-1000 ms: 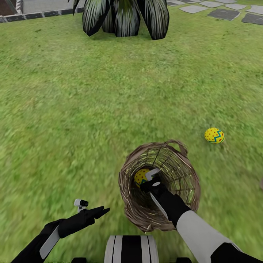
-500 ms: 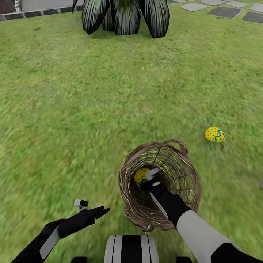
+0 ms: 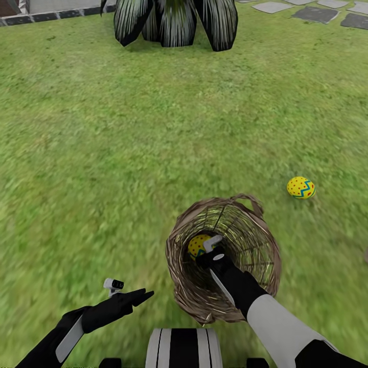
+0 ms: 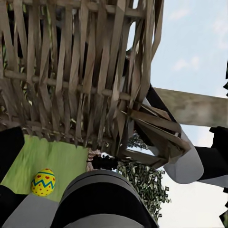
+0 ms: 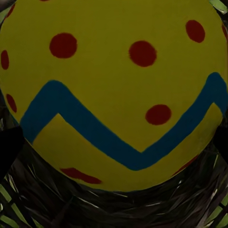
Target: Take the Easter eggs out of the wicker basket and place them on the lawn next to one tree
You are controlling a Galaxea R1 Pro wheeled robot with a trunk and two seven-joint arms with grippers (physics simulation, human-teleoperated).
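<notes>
Low centre of the head view, the basket [image 3: 225, 258] of brown twigs sits on the lawn [image 3: 128, 153]; a yellow egg [image 3: 197, 245] with blue zigzag lies inside, half hidden by the right gripper [image 3: 210, 249], whose finger spread I cannot tell; a second egg [image 3: 300, 187] lies at right; the left gripper [image 3: 142, 295] hovers, fingers wide apart.

No writing, labels, brands or numbers can be read anywhere — the eggs carry only painted zigzags, dots and hearts.
</notes>
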